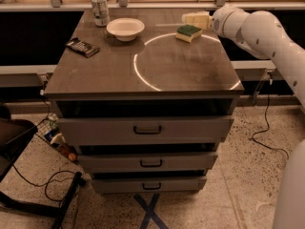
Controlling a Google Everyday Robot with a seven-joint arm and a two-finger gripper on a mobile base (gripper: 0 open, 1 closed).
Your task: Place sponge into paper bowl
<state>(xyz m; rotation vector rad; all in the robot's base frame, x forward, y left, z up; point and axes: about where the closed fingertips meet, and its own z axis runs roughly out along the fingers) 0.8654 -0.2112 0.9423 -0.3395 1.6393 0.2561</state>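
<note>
The sponge (188, 32), pale yellow with a dark green top, lies on the brown cabinet top (143, 66) at the far right. The white paper bowl (125, 28) stands upright and empty at the far middle, left of the sponge. My cream-yellow gripper (190, 19) hovers just behind and above the sponge, pointing left, on the white arm (267, 32) that reaches in from the right. It does not hold anything.
A silver drink can (100, 8) stands at the far left, behind the bowl. A dark flat device with buttons (82, 46) lies near the left edge. A bright ring of light (143, 75) marks the top. Drawers (145, 128) are below; cables lie on the floor.
</note>
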